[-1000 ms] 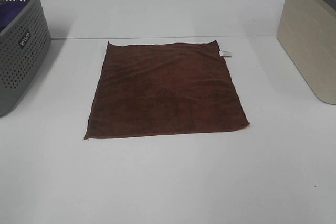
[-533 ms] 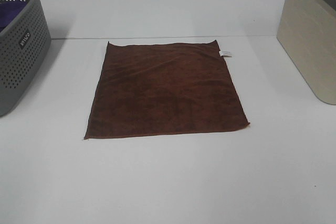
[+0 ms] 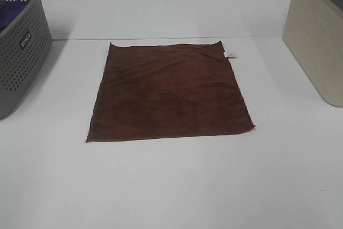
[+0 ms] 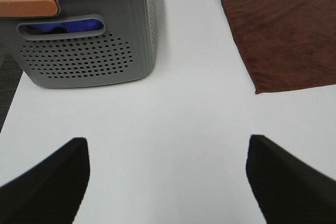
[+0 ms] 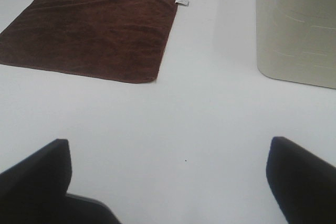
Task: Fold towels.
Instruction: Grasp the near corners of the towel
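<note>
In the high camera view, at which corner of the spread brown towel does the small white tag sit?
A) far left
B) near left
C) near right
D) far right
D: the white tag sticks out from the far right corner of the towel, which lies flat and unfolded on the table.

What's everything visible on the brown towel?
The towel is a dark reddish-brown, roughly square cloth with a plush, terry-like nap. It lies spread flat and unfolded on the white table, with slightly wavy edges and faint creases across its surface. A small white tag sticks out at its far right corner. Only the table touches it.
</note>
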Controlling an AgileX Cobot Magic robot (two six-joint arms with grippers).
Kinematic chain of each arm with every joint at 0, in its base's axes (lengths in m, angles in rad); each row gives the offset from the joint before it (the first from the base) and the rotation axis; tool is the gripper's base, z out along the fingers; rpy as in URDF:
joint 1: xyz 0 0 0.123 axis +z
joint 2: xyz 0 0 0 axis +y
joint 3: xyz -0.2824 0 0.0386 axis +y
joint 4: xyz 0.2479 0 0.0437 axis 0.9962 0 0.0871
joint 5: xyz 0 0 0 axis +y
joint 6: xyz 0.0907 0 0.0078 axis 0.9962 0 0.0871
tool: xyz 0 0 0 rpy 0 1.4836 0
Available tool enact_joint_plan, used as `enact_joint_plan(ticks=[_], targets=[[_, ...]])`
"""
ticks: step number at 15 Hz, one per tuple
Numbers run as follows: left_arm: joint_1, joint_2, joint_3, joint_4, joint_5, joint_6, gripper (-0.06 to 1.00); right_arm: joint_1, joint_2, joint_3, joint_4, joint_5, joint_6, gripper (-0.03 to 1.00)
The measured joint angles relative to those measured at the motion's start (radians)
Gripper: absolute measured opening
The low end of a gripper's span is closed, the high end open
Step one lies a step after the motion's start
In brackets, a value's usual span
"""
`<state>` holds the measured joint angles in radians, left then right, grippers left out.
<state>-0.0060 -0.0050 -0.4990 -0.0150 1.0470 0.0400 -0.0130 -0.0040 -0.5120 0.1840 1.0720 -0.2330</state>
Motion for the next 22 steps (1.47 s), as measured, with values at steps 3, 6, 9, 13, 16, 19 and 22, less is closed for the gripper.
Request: enact_joint_plan(ticks=[3,6,9,13,16,19,22], targets=[[0.000,0.000,0.000,0.000,0.000,0.000,0.76,0.000,0.000,0.000,0.000,0.000,0.000,0.96],[0.000,0.000,0.000,0.000,0.000,0.000,0.76,0.000,0.000,0.000,0.000,0.000,0.000,0.96],[0.000,0.000,0.000,0.000,0.000,0.000,0.76,0.000,0.000,0.000,0.000,0.000,0.000,0.96],[0.000,0.000,0.000,0.000,0.000,0.000,0.76,0.000,0.000,0.000,0.000,0.000,0.000,0.96],[0.000,0.000,0.000,0.000,0.000,0.000,0.76,0.000,0.000,0.000,0.000,0.000,0.000,0.96],[0.000,0.000,0.000,0.000,0.000,0.000,0.76,0.000,0.000,0.000,0.000,0.000,0.000,0.96],[0.000,0.000,0.000,0.000,0.000,0.000,0.76,0.000,0.000,0.000,0.000,0.000,0.000,0.96]])
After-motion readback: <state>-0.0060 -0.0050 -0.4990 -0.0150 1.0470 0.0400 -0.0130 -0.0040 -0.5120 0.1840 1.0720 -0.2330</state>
